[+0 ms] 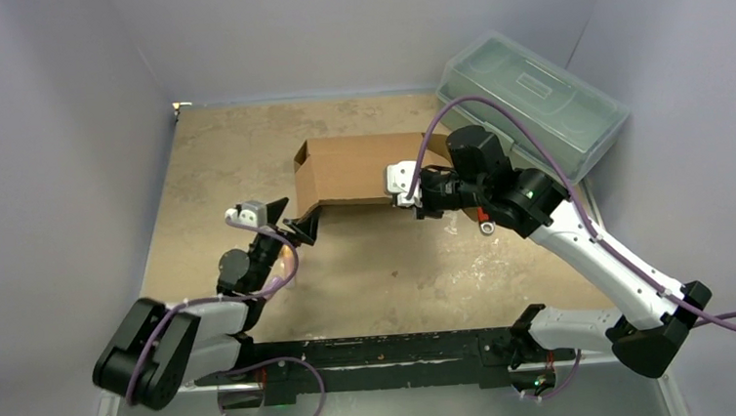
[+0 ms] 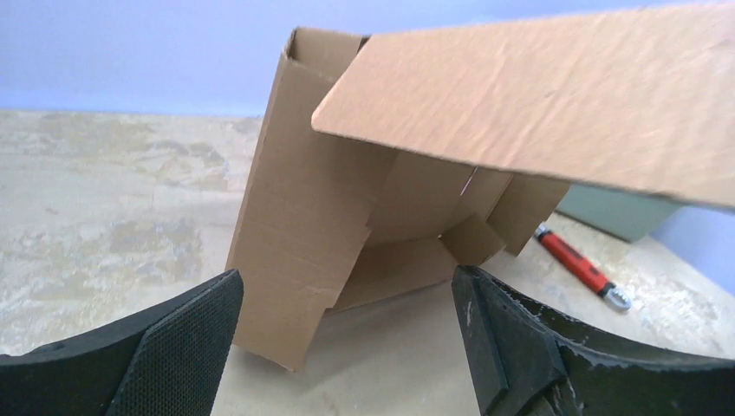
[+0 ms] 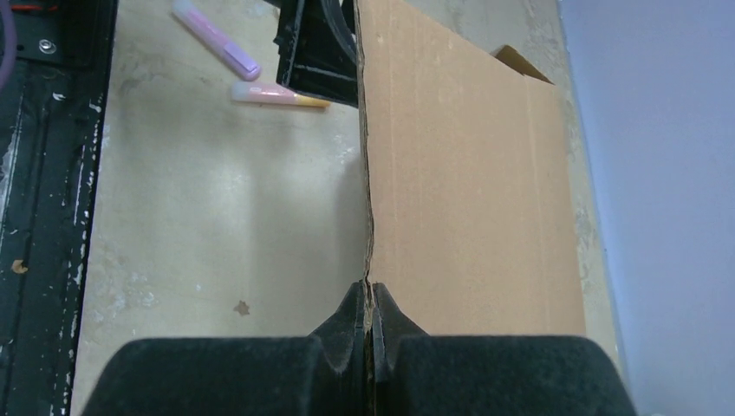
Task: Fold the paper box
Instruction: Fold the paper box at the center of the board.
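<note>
The brown cardboard paper box [image 1: 347, 170] stands half-formed in the middle of the table, with one side wall [image 2: 295, 217] upright and a wide lid panel [image 2: 555, 104] held raised above it. My right gripper [image 1: 410, 197] is shut on the near edge of that panel. In the right wrist view the fingertips [image 3: 370, 299] pinch the thin cardboard edge, and the panel [image 3: 468, 191] stretches away from them. My left gripper [image 1: 297, 228] is open just in front of the box's left front corner. Its two pads [image 2: 173, 347] stand wide apart with nothing between them.
A translucent grey-green toolbox [image 1: 533, 103] stands at the back right against the wall. A red-handled tool [image 2: 576, 264] lies on the table right of the box. Two pink and purple markers [image 3: 217, 39] lie near the left arm. The black base rail [image 1: 384, 349] runs along the near edge.
</note>
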Robot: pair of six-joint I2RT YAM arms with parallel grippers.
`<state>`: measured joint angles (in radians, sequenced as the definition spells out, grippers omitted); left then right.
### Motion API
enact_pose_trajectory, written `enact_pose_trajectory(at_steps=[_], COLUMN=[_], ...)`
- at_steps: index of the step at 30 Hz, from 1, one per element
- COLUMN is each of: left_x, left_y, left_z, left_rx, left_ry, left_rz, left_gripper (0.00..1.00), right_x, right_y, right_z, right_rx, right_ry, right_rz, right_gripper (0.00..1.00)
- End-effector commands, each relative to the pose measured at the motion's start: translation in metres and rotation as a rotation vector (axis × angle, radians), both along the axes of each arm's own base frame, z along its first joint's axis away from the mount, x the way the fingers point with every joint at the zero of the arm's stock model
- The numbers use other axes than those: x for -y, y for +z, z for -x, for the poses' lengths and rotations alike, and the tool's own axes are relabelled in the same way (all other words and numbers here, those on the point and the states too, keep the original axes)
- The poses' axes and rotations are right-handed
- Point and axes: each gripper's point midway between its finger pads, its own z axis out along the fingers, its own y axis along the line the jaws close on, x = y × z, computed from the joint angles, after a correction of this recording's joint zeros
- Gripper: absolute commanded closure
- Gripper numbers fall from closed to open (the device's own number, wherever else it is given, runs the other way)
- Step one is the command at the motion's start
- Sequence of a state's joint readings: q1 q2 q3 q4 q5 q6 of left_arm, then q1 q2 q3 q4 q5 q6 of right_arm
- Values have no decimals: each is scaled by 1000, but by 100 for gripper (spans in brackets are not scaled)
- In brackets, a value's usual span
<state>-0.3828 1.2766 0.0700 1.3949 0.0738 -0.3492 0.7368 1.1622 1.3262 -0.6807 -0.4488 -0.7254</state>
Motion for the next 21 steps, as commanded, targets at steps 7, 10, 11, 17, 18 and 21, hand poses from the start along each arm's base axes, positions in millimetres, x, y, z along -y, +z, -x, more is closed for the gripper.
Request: enact_pose_trajectory(at_steps=[7, 10, 11, 17, 18, 21], left_x=[-21, -27, -28, -31, -31, -38], left_y=[-5, -11, -12, -10, -11, -14], left_z=[34, 36, 36, 23, 19, 10], left_rx=[-60, -62, -61, -11, -11, -2], left_ry=[45, 70, 74, 112, 122, 171], left_rz=[108, 79, 62, -71, -85, -103], left_gripper=[1, 1, 2, 5, 6, 8], right_x=[-7, -9, -10, -11, -11, -10], right_y=[2, 1, 0, 2, 2, 8], right_z=[3, 2, 3, 3, 2, 0], right_rx=[-25, -33, -35, -32, -33, -19], right_ry=[43, 50, 54, 59, 57, 47], right_rz=[-27, -24, -24, -27, -26, -30], right_gripper=[100, 100, 100, 100, 100, 100])
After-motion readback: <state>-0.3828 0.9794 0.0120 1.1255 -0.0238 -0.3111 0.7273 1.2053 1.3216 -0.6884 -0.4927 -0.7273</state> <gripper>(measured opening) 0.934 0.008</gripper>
